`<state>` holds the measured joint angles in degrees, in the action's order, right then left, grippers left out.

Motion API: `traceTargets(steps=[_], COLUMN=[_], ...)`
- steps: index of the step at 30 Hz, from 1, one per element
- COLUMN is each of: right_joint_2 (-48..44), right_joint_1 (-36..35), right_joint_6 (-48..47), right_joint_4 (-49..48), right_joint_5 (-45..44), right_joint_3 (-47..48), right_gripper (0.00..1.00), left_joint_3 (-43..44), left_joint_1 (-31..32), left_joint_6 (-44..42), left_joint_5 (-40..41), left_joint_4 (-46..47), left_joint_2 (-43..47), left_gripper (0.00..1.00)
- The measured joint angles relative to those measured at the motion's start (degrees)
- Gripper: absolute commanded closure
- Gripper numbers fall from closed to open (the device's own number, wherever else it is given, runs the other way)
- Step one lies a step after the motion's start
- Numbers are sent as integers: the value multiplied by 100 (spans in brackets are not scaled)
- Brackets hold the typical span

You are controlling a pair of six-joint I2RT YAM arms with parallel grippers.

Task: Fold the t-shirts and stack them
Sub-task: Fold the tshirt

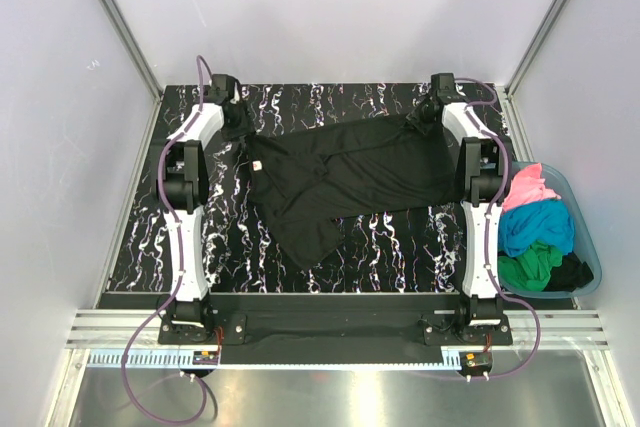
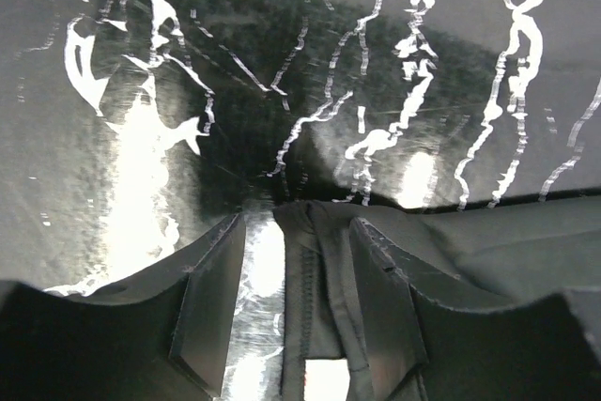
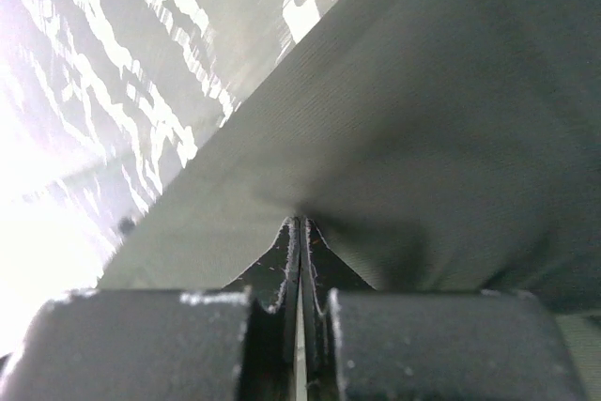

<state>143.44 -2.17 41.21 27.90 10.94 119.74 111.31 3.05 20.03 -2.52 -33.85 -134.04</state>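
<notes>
**Right corner pinched, left side loose: uneven pull risk**

My right tool [image 3: 300, 227] is clamped fully shut on a fold of the large black cloth t-shirt [image 1: 350, 172]. The shirt lies spread and rumpled across the far half of the glossy black white-veined worktop [image 1: 400, 247]. My left tool [image 2: 299, 232] stands partly open, with a shirt seam lying between its fingers but not pinched.

Risks: if I lift now, only the right side comes up and the shirt drags and twists. The left could also close on a thin seam and lose it. The surface looks slick, so cloth will likely slide. Black on black makes edges hard to read.

The pink t-shirt [image 1: 528, 187], turquoise t-shirt [image 1: 537, 227] and green t-shirt [image 1: 530, 267] sit bunched in the translucent teal plastic tub [image 1: 590, 247] just beside my right arm, where a swing could knock it. Pale plain walls [image 1: 320, 7] surround the worktop.
</notes>
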Motion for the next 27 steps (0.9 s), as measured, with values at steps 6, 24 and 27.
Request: traceTargets(steps=[6, 24, 27], right_joint_2=[4, 90, 98], right_joint_1=[114, 111, 114], right_joint_6=[328, 448, 450], right_joint_4=[-72, -111, -107], right_joint_5=[-219, -339, -385], right_joint_3=[0, 125, 153], right_gripper=[100, 100, 100], left_joint_3=[-11, -4, -68], left_joint_1=[4, 11, 9], left_joint_6=[155, 256, 258], left_joint_5=[-273, -404, -313], left_joint_4=[94, -76, -120], left_joint_2=[15, 17, 63], left_gripper=[49, 100, 100])
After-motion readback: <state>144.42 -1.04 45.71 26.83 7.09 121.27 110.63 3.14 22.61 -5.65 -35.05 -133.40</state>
